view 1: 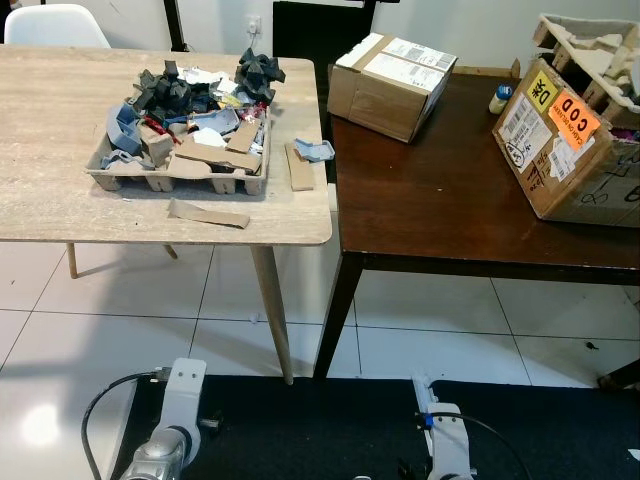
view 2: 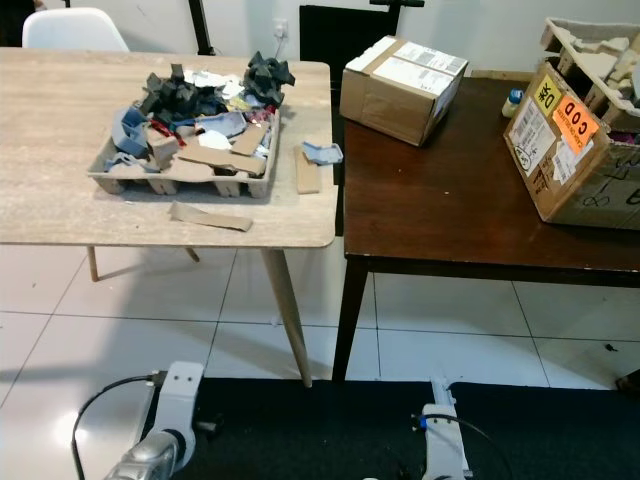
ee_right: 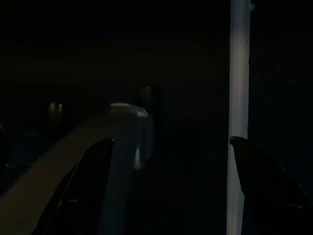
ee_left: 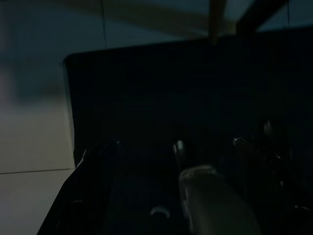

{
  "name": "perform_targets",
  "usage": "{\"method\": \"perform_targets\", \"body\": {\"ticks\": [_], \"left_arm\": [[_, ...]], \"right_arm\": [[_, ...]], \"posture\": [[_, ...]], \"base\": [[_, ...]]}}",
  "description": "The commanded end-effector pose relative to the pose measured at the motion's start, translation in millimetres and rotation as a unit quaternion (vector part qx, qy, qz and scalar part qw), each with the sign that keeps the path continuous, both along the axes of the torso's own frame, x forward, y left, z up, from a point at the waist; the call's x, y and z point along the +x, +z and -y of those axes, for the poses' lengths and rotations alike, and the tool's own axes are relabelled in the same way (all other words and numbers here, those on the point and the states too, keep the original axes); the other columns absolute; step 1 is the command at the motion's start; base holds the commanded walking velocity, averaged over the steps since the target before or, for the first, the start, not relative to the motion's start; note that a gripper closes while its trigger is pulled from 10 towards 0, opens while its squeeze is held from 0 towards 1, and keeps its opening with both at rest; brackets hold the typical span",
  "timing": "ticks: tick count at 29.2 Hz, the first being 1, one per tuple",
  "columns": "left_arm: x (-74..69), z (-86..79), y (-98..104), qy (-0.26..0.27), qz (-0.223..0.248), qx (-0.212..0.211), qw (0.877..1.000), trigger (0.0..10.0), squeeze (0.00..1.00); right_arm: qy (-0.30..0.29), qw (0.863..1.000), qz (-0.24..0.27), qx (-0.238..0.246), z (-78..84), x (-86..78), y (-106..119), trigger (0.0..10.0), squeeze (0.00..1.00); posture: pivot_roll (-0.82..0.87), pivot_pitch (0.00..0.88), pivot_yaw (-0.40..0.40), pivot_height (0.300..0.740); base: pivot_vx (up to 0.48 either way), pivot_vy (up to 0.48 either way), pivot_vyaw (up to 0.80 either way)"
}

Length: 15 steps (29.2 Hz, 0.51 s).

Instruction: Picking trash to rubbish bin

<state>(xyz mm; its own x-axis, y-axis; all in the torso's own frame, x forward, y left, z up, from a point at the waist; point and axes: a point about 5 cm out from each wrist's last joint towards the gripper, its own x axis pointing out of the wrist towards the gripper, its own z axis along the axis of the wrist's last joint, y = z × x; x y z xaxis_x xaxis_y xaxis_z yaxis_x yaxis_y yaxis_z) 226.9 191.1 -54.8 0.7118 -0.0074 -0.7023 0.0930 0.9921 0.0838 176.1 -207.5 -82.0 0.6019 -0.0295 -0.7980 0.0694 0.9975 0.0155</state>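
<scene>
Two tables ahead of you, and the trash is mostly on the left one, the light wood table (view 1: 60, 190). Its pulp tray (view 1: 180, 180) sits heaped with crumpled dark paper, blue-grey scraps and cardboard offcuts; expect this to be light, soft and loose, so pinch single pieces rather than scooping. Tray itself looks thin and bendy, probably sags if you lift by one rim. Just in front of the tray, near the table edge, lies a flat cardboard strip (view 1: 208, 213): stiff but thin, hard to get under, take it at an end. Right of the tray, another cardboard strip (view 1: 300, 166) with a small blue-grey scrap (view 1: 315, 150) touching it. Dark table (view 1: 450, 200) holds two cardboard boxes, likely not trash. No bin in these views. Both arms hang low over the black mat; left gripper (ee_left: 173, 147) fingers apart, holding nothing; right gripper (ee_right: 171, 142) fingers apart, also holding nothing
</scene>
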Motion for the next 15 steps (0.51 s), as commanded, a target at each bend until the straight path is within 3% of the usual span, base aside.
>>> {"method": "perform_targets", "body": {"ticks": [1,13,15], "left_arm": [[-10.1,-0.4,-6,-0.011,-0.017,0.005,1.000,10.0,0.00],[-19.8,9.8,-13,-0.045,-0.026,0.016,0.999,10.0,0.00],[-22.8,11.9,-14,-0.070,-0.035,0.024,0.997,10.0,0.00]], "right_arm": [[-0.008,1.000,-0.013,-0.003,5.1,-8.2,-3,10.0,0.00],[0.002,1.000,-0.020,-0.004,9.7,-19.1,-6,10.0,0.00],[0.015,0.999,-0.028,-0.005,7.8,-21.9,-8,10.0,0.00]], "posture": [[0.02,0.153,-0.034,0.740],[0.02,0.171,-0.052,0.740],[0.03,0.166,-0.048,0.740]], "base": [[0.000,0.000,0.00],[0.000,0.000,0.00],[0.000,0.000,0.00]]}}
